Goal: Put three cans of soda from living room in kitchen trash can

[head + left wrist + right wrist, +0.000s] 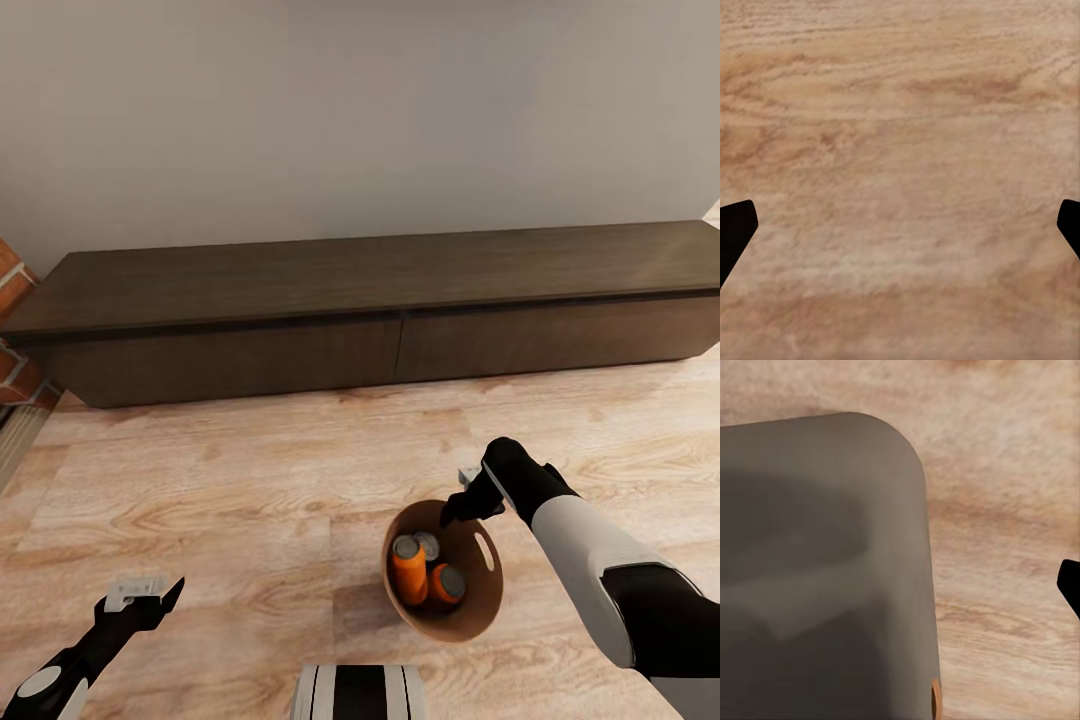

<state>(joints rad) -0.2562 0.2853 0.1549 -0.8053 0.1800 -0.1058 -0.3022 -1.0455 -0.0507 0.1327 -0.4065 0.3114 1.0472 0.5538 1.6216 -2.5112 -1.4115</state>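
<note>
The tash can, coppery-brown inside, stands on the wood plank floor of the living room. Inside it are two orange cans of soda, and the grey top of a third can shows behind them. My right gripper is at the bin's far rim and open. In the right wrist view the bin's pale grey outer wall is very close and hides one finger. The other fingertip stands well off the wall. My left gripper hangs open over bare floor, with nothing between its fingertips.
A long, low dark wood cabinet runs along the grey wall ahead. A red brick fireplace corner is at the far left. My base sits just on the near side of the bin.
</note>
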